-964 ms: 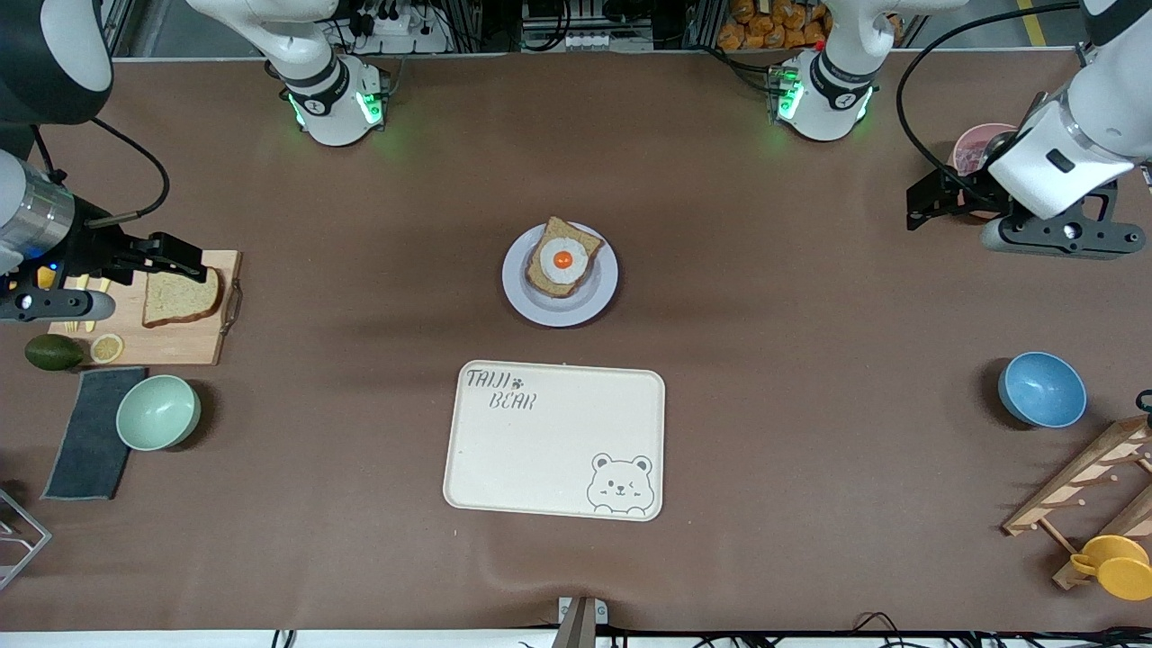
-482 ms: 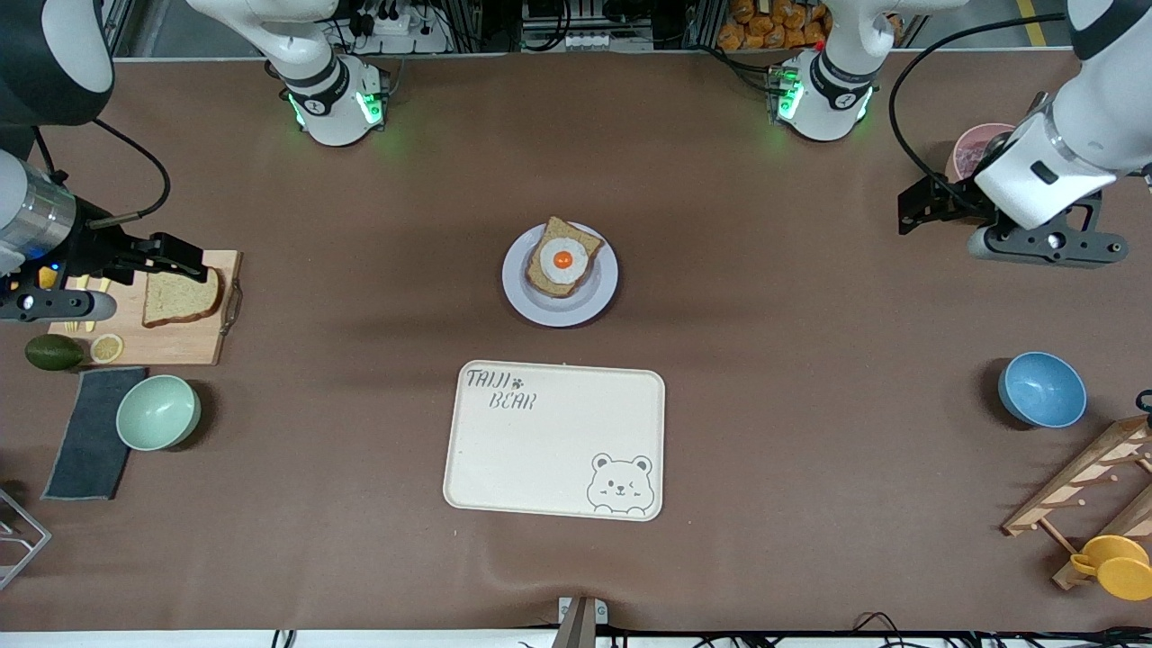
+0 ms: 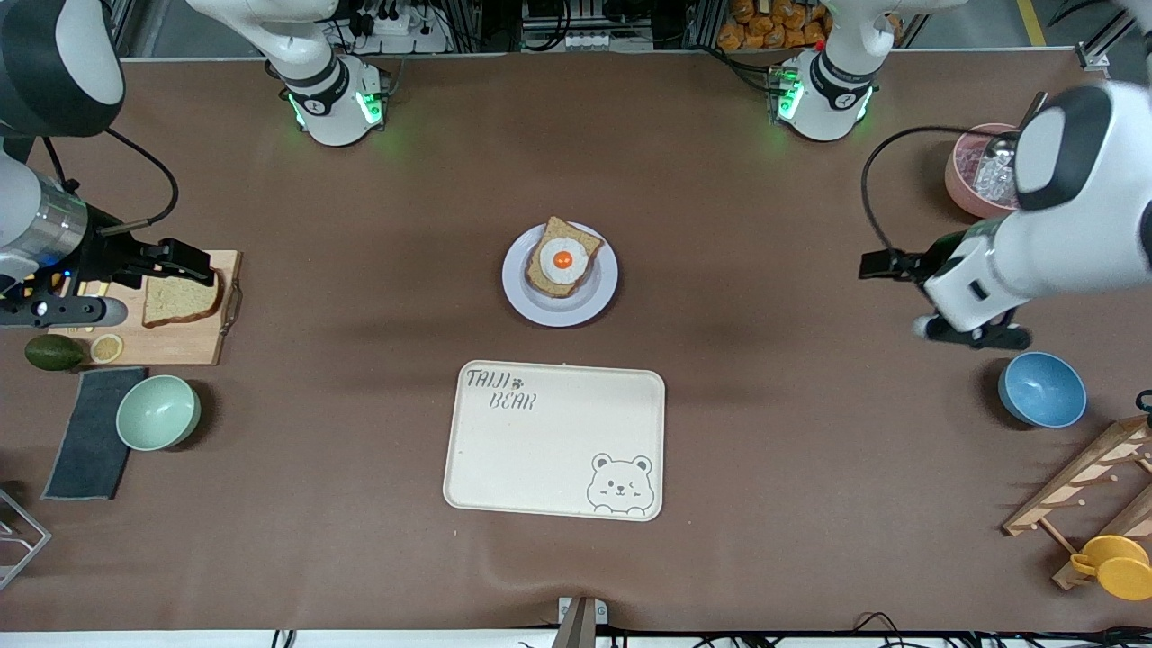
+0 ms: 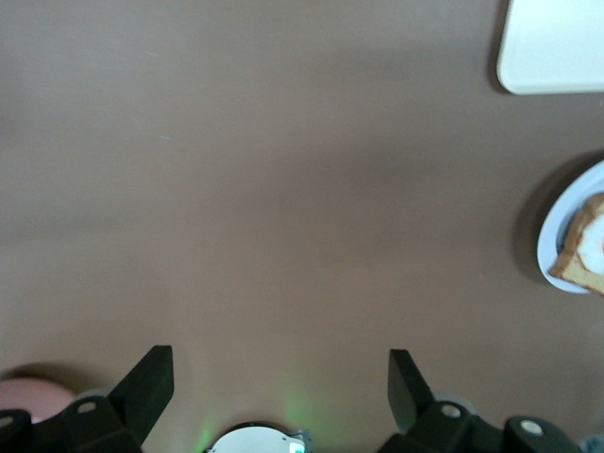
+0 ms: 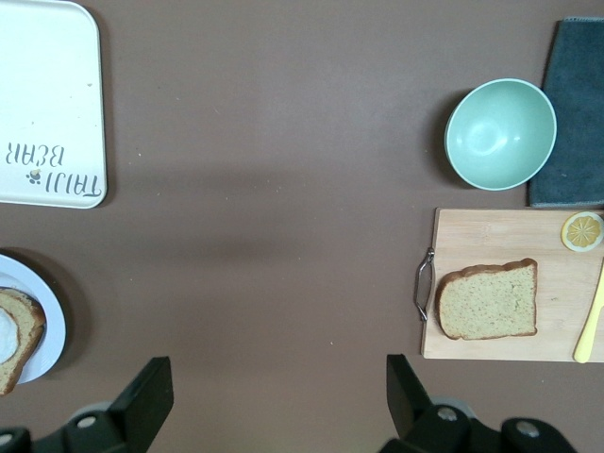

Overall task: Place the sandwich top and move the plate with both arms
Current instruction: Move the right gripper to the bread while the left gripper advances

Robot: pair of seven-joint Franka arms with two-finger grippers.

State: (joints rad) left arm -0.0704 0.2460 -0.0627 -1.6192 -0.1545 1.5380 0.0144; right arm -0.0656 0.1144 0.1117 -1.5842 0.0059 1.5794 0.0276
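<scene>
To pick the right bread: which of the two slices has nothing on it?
The slice on the wooden board, at the right arm's end. The other slice lies on the plate under a fried egg.

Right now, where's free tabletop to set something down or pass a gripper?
Bare cloth between plate and blue bowl, and between plate and cutting board. Crowded at the board: plain bread slice, avocado, green bowl. Bear tray sits close to the plate.

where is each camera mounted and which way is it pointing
Front view: high, across the table, facing the bases; sees plate, bear tray, both arms.
Left wrist view: looks down at bare table past the open left gripper; plate at the edge.
Right wrist view: looks down past the open right gripper at the sandwich top on the cutting board.
All share plate and tray.
</scene>
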